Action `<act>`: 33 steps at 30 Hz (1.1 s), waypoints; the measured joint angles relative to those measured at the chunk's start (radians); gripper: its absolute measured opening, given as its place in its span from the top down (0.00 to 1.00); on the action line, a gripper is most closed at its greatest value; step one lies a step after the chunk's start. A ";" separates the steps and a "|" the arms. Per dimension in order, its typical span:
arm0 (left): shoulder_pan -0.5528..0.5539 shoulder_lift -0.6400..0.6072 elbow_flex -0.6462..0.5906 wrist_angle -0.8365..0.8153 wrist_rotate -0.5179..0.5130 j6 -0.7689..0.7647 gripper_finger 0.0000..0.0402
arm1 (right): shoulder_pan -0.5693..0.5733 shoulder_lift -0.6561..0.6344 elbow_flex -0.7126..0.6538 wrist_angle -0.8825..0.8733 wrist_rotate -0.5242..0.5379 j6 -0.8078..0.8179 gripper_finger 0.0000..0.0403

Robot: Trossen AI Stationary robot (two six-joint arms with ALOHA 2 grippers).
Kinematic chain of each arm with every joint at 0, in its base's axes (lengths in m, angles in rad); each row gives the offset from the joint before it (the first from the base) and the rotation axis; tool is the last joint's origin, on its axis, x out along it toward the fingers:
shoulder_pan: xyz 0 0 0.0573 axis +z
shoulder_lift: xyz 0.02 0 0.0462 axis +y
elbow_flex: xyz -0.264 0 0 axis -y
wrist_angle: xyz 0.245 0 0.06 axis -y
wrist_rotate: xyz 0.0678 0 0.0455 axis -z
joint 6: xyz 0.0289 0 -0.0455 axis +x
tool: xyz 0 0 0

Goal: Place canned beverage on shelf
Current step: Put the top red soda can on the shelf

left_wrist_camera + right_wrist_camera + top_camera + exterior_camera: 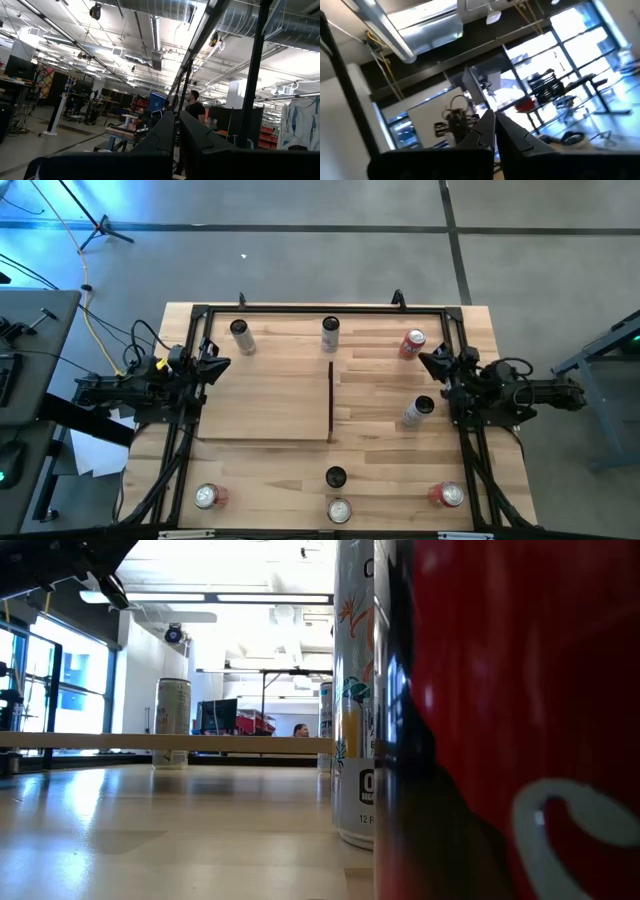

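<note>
The shelf [265,395] is a pale-wood panel raised above the table's left half, with a thin dark strip [330,402] along its right edge. Several canned beverages stand around it: three along the far side [241,337] [330,333] [412,344], one right of the strip [418,411], one below it [335,477], three at the near edge [207,497] [339,510] [446,496]. My left gripper [222,363] [176,125] is shut at the table's left edge, raised and empty. My right gripper [425,360] [494,125] is shut at the right edge, also raised and empty.
A black metal frame [320,310] runs around the tabletop. In the low view a red can [500,720] and a tall patterned can [355,690] fill the right side, and a silver can [172,720] stands farther off. A person [194,107] stands in the room beyond.
</note>
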 joint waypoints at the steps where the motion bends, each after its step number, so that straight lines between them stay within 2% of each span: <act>1: 0.000 0.000 0.000 0.000 0.000 0.000 0.98 | 0.000 0.000 0.000 -0.005 -0.005 0.029 1.00; 7: 0.000 0.000 0.000 0.000 0.000 0.000 0.98 | 0.000 0.000 0.000 -0.008 -0.005 0.193 1.00; 12: 0.000 0.000 0.000 0.000 0.000 0.000 0.98 | 0.000 0.000 0.000 -0.005 -0.001 0.166 1.00; 18: 0.000 0.000 0.000 0.000 0.000 0.000 0.98 | 0.000 0.000 0.011 0.017 -0.112 0.239 1.00; 21: 0.000 0.000 0.000 0.000 0.000 0.000 0.98 | 0.000 0.001 0.106 -0.005 -0.161 0.199 1.00; 23: 0.000 0.000 0.000 0.000 0.000 0.000 0.98 | 0.000 0.019 0.216 -0.112 -0.178 0.139 1.00; 25: 0.000 0.000 0.000 0.000 0.000 0.000 0.98 | 0.000 0.068 0.349 -0.316 -0.134 0.093 1.00; 30: 0.000 0.000 0.000 0.000 0.000 0.000 0.98 | 0.000 0.306 0.699 -0.876 0.206 0.080 1.00; 33: 0.000 0.000 0.000 0.000 0.000 0.000 0.98 | 0.000 0.461 0.894 -1.129 0.322 0.120 1.00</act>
